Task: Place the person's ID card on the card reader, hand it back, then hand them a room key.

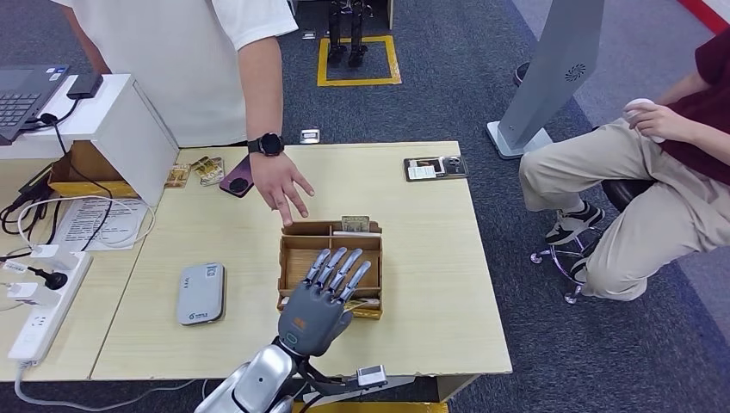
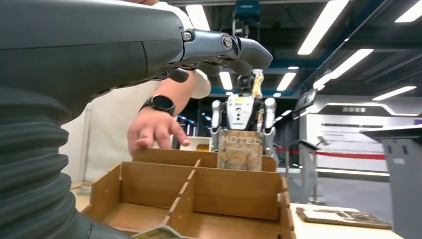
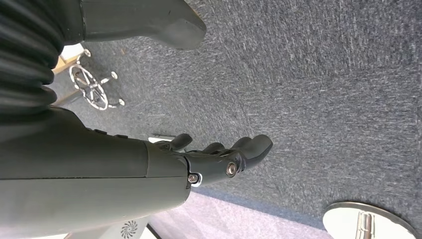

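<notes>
My left hand hovers over a compartmented wooden box in the middle of the table, fingers stretched out and apart, holding nothing. The left wrist view shows those fingers above the box. A hotel key card stands upright in the box's far compartment. The grey card reader lies flat to the left of the box. A person's hand with a black watch holds its fingertips above the table at the box's far edge. My right hand hangs over the carpet, holding nothing.
A dark phone and small cards lie at the far side of the table, a black tray at its far right. A white box, laptop, cables and power strip fill the left. A seated person is at the right.
</notes>
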Robot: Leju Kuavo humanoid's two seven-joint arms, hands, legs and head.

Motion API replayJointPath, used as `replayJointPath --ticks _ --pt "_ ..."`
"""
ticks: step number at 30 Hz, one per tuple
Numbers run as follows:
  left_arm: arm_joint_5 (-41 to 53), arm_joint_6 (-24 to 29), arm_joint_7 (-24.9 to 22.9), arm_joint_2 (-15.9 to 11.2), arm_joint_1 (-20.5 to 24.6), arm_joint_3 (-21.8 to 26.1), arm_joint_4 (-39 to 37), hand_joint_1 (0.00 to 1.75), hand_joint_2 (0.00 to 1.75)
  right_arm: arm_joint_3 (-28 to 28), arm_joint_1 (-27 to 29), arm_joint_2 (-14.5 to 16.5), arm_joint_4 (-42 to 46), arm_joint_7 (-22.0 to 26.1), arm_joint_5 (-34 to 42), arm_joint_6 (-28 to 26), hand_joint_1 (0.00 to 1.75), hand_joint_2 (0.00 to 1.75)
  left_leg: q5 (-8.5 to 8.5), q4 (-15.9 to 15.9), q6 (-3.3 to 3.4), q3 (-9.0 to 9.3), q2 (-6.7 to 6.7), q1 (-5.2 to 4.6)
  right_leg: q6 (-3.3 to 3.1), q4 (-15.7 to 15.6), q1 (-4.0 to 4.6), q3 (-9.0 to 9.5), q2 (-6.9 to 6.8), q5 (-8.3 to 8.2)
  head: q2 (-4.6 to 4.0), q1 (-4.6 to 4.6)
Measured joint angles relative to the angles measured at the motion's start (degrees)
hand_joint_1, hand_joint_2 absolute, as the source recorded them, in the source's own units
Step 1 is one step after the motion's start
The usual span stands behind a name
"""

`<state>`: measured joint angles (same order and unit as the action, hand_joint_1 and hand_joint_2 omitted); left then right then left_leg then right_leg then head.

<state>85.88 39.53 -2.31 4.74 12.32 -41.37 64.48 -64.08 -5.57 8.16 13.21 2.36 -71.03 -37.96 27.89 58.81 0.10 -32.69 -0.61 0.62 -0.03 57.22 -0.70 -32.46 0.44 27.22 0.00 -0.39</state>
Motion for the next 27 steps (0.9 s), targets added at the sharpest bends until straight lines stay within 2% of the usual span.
replayJointPath --ticks 12,27 --pt "2.6 -0.5 -3.7 0.8 2.1 0.7 -6.3 0.00 1.75 0.0 0.0 0.0 0.0 -0.2 0.2 0.0 0.00 1.75 0.00 0.0 0.00 0.00 0.00 0.00 0.00 0.0 0.00 0.00 0.00 0.00 0.00 -0.01" --pt "1.1 -0.4 -2.3 1.0 2.9 0.7 -10.7 0.03 1.75 0.0 0.0 0.0 0.0 0.2 0.1 0.1 0.00 1.75 0.00 0.0 0.00 0.00 0.00 0.00 0.00 0.0 0.00 -0.01 0.01 0.00 0.00 -0.01"
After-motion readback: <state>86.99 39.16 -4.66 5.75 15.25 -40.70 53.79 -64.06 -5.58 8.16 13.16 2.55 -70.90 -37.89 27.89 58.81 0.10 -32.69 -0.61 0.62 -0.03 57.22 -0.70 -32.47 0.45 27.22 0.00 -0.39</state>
